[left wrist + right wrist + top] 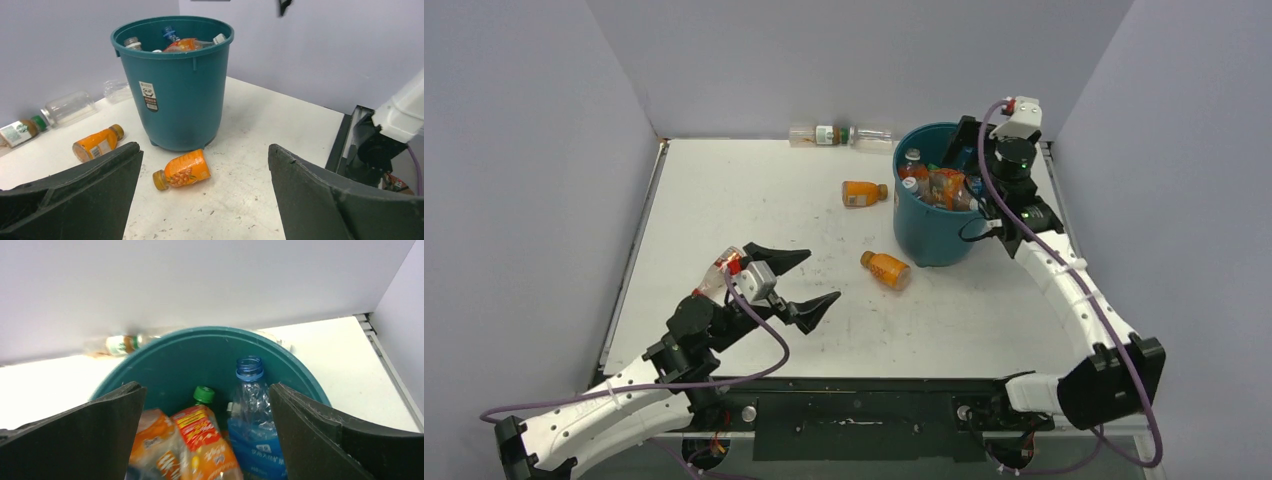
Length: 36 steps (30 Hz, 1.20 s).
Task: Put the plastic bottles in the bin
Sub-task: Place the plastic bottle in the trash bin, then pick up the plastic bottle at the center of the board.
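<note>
left hand (821,277): wide open, empty, high over the tabletop (724,200).
right hand (205,387): wide open, empty, above the bin (929,235) mouth.
bin: far right; bottles piled near the rim.
target: orange bottle (182,170) on its side, just beside the bin's foot, straight ahead of the left hand.
axis: roughly crosswise to that hand, cap to its left; a wrist turn looks needed.
nearer: left hand.
others: second orange bottle (864,193) farther back; clear bottles (824,135) at the back wall.
</note>
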Motion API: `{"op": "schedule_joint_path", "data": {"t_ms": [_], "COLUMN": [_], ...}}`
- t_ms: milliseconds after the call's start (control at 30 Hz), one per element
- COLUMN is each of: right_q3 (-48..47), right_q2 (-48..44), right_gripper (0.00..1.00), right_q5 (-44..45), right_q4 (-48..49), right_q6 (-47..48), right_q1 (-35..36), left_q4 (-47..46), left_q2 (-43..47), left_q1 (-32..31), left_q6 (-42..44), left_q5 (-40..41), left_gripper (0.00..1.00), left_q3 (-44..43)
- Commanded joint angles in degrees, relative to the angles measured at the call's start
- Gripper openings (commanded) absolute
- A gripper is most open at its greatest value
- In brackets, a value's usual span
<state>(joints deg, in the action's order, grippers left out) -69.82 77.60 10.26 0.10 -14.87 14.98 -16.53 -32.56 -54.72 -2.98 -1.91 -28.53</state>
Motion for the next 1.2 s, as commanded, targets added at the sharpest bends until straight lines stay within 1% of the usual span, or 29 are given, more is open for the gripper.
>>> {"op": "schedule_joint_path", "data": {"t_ms": [0, 67, 100, 133, 233, 300, 433, 500, 533, 567, 633, 700, 767, 833, 933, 967, 1000, 1067, 1167], "right_q3": [-2.3, 0.5, 3.4, 4.9, 15.1, 20.6, 27.4, 30.8, 32.5, 34.3, 38.9, 43.0, 45.8, 49.1, 53.2, 54.3, 55.5, 57.9, 60.8], "right_q2": [-12.7, -18.1, -21.0, -24.4, -34.8, -41.5, -52.5, -57.3, -59.4, -61.1, -64.8, -67.5, -68.5, -68.1, -64.6, -62.8, -60.6, -55.8, -46.2], "right_gripper": [1.00, 1.00, 1.00, 1.00, 1.00, 1.00, 1.00, 1.00, 1.00, 1.00, 1.00, 1.00, 1.00, 1.00, 1.00, 0.98, 0.95, 0.93, 0.91], "right_q5": [-3.6, -7.2, -9.3, -11.9, -18.2, -21.4, -25.9, -28.7, -29.5, -30.3, -30.7, -32.8, -33.3, -33.8, -32.8, -32.3, -31.8, -30.6, -28.5], "right_q4": [-4.4, -6.1, -6.8, -7.4, -7.7, -7.8, -10.1, -10.7, -10.9, -10.9, -11.4, -10.8, -12.0, -11.8, -9.9, -8.6, -7.0, -1.5, 7.9], "right_q6": [-7.5, -9.3, -10.4, -11.5, -14.0, -14.8, -16.0, -17.8, -19.3, -20.4, -23.0, -25.3, -27.3, -29.5, -32.7, -33.5, -34.3, -36.0, -38.7], "right_q1": [0.0, 0.0, 0.1, 0.0, 0.1, 0.1, 0.1, 0.1, 0.1, 0.1, 0.1, 0.0, 0.0, 0.0, 0.0, 0.1, 0.1, 0.3, 2.1], "left_q4": [0.6, 2.9, 4.3, 5.7, 10.5, 12.4, 13.9, 13.8, 13.0, 12.6, 11.7, 12.8, 12.9, 12.0, 13.2, 13.4, 13.4, 12.4, 9.7], "left_q2": [-1.6, -2.8, -3.6, -4.6, -8.7, -11.9, -19.3, -23.4, -26.4, -28.9, -33.5, -36.1, -35.1, -31.9, -26.2, -24.2, -22.0, -19.6, -17.1], "left_q1": [-0.4, -0.6, -0.7, -0.7, -1.1, -1.1, -1.3, -1.2, -1.1, -1.0, -0.8, -0.3, -0.1, -0.1, -0.1, -0.1, -0.1, -0.3, -1.0], "left_q6": [1.1, 2.4, 3.5, 4.9, 7.9, 8.8, 12.8, 17.8, 21.0, 23.5, 27.0, 26.5, 24.7, 21.4, 16.9, 15.8, 15.0, 13.7, 11.7], "left_q5": [5.6, 7.7, 8.0, 7.7, 5.3, 2.7, -3.1, -7.0, -7.6, -7.4, -4.0, -3.3, -3.5, -3.8, -4.6, -4.7, -4.9, -4.8, -3.9], "left_gripper": [0.96, 0.96, 0.96, 0.96, 0.96, 0.96, 0.96, 0.96, 0.96, 0.96, 0.97, 0.98, 0.98, 0.98, 0.97, 0.96, 0.96, 0.96, 0.96], "left_q3": [-1.9, -2.9, -3.3, -3.8, -5.9, -6.8, -8.3, -8.9, -8.9, -9.2, -10.0, -12.1, -12.1, -10.9, -9.8, -9.3, -8.6, -6.9, -4.7]}}
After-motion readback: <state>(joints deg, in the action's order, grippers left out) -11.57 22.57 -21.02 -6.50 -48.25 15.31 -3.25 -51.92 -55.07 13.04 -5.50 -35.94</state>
